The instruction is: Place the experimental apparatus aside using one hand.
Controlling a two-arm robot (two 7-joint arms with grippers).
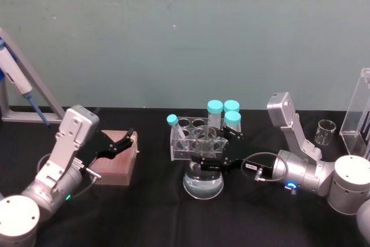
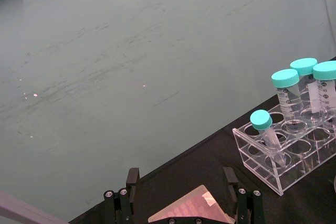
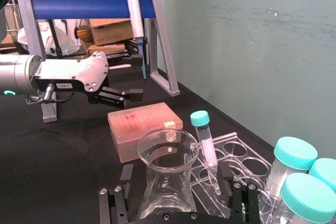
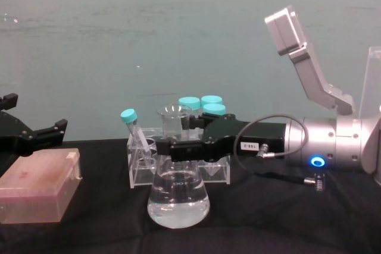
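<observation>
Conical flask [image 4: 178,200] stands upright at the desk's front, its neck between the right tool's [image 4: 178,138] spread fingers, reaching in sideways from the right, seemingly not yet clenched; left tool [image 1: 121,143] hangs released, well apart; tube rack [image 4: 140,171] just behind

Note for you: the acrylic stand [image 1: 359,108] is cut off by the head view's right edge. In the chest view, the right hand [image 4: 178,135] hides part of the conical flask [image 4: 178,200] neck, and the flask screens the tube rack [image 4: 138,173] middle. The print on the hand's white label [image 4: 249,146] is small but readable.
</observation>
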